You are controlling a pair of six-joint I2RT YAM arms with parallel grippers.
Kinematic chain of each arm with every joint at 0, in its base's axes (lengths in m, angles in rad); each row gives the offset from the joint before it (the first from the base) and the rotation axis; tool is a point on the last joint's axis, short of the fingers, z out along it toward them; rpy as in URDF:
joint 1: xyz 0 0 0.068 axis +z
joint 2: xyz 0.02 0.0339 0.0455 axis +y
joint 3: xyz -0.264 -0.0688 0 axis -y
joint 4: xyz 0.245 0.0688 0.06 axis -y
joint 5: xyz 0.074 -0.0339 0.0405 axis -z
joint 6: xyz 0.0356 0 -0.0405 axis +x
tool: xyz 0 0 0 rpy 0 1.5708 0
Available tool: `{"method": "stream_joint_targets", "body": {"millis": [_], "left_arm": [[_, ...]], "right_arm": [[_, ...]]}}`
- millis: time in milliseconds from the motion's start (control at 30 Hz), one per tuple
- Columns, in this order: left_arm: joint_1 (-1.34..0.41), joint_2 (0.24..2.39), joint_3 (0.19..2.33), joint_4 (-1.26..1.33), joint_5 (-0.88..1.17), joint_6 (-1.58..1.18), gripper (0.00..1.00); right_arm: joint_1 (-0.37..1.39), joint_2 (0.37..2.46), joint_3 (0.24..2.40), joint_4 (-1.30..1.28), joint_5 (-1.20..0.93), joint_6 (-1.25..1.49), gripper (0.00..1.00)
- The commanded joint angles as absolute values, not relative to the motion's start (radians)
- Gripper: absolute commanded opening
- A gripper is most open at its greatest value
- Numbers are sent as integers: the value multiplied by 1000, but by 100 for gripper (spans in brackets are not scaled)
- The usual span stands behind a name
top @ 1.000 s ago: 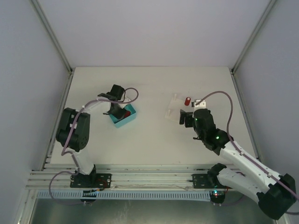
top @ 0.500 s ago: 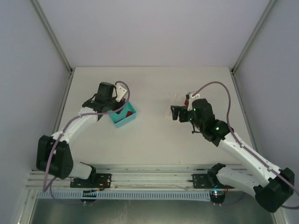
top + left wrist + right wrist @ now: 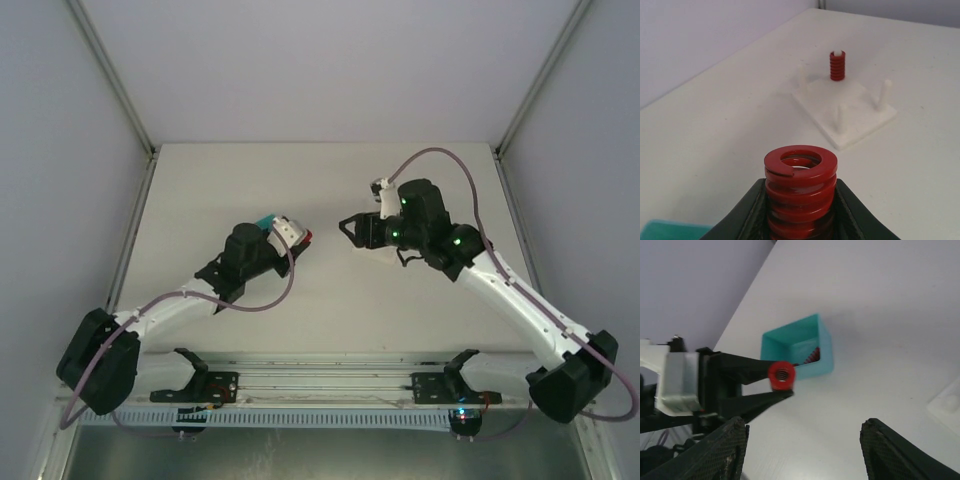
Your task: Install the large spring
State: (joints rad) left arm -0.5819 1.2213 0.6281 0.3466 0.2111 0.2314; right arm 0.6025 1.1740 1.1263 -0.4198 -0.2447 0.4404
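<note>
While its left tool point(image 3: 800, 220) pinches the large spring point(image 3: 800, 162) between both fingers, the two-armed robot appears to be in the carrying step of the job. The red coil hangs above the counter point(image 3: 200, 190), just beside the teal bin point(image 3: 797, 340) and well apart from the white plate point(image 3: 852, 120) where it is meant to go. The right tool point(image 3: 802, 427) faces it across the gap, fingers spread wide with nothing between them.

Four thin pegs stand at the plate's corners. A small spring point(image 3: 837, 66) already sits on the far peg point(image 3: 838, 52); the other three are bare. Which bare peg the large spring belongs on cannot be told from these views. By the look of it, the next move calls for handing the spring over to the right tool before lining its open bore up over a bare peg. It would then need lowering straight, so the coil slides down rather than catching on the tip.

Coming to take the spring is the right arm point(image 3: 505, 295). Seen from above, it reaches over the plate and hides most of it, but the left tool only has to hold the spring out for it to take. The neighbouring pegs stand near each other and could snag the fingers. Another red spring point(image 3: 812, 356) lies in the bin.
</note>
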Motion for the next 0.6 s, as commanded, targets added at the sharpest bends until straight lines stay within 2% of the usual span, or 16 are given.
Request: {"method": "stream_joint_targets", "body": {"millis": [0,567], "left_arm": [[-618,1229,623,520,213,269,1],[-695,1224,614,545,256,313,0]], "right_arm": [[627,1226,1193,-500,-364,415,63],[686,1442,1300,-511,-408,379,63]]}}
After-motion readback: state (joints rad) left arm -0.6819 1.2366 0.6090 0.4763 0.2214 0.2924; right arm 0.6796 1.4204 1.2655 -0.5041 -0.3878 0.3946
